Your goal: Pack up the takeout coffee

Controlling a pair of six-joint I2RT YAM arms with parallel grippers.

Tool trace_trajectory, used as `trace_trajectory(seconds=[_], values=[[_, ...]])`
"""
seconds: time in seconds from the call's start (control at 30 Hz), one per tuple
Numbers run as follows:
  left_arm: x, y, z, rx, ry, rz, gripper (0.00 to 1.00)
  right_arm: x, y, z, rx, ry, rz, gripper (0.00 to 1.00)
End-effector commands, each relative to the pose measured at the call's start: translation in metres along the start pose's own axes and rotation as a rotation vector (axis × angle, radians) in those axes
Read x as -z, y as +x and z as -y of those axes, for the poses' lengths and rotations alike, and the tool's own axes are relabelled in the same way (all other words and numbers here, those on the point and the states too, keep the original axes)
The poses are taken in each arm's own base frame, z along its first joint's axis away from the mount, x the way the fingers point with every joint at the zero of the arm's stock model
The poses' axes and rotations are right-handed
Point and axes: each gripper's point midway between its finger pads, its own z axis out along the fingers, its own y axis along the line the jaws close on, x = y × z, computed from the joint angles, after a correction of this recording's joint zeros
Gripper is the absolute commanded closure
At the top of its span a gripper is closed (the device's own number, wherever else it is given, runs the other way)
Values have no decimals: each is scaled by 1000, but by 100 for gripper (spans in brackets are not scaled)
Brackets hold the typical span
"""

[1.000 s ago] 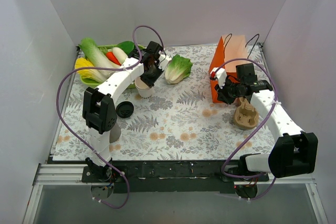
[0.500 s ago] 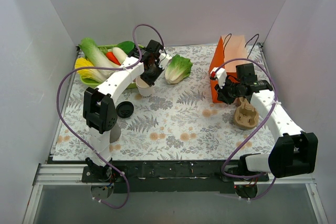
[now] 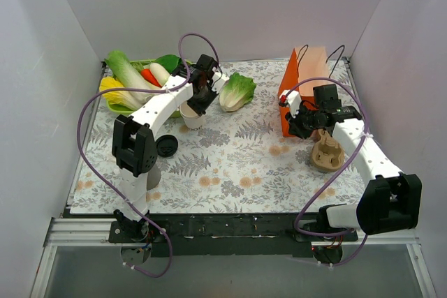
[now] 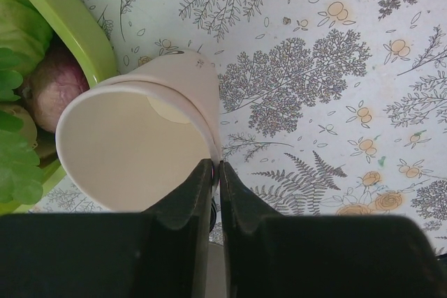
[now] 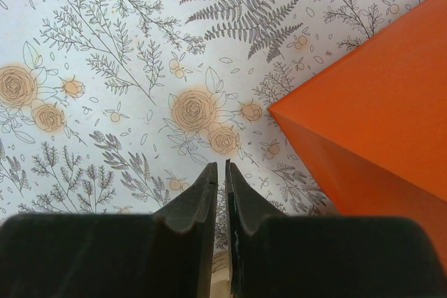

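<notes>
My left gripper (image 3: 199,102) (image 4: 216,165) is shut on the rim of a white paper cup (image 3: 192,116) (image 4: 133,151). This cup has a bare rim and no lid, and it tilts beside the green tray. A loose black lid (image 3: 165,146) lies on the table nearer the left arm's base. The takeout coffee is the white cup. The orange paper bag (image 3: 302,85) (image 5: 377,116) stands at the back right. My right gripper (image 3: 293,129) (image 5: 220,167) hangs well above the table by the bag's near corner, shut on nothing.
A green tray (image 3: 122,108) (image 4: 66,22) of vegetables sits at the back left. A lettuce head (image 3: 237,91) lies right of the cup. A brown cardboard cup carrier (image 3: 327,155) stands under the right forearm. White walls enclose the table.
The left arm has shifted very slightly while keeping its pinch on the cup's rim. The right arm has not moved.
</notes>
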Motion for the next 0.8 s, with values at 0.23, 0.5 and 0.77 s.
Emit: trace_trajectory(seconds=[0.23, 0.5, 0.77], values=[[-2, 3, -5, -11, -13, -20, 96, 0, -16, 7, 8, 10, 45, 84], [38, -21, -19, -5, -71, 62, 100, 4, -25, 4, 7, -5, 76, 84], [72, -19, -42, -124, -237, 179, 100, 5, -61, -10, -28, -97, 172, 84]])
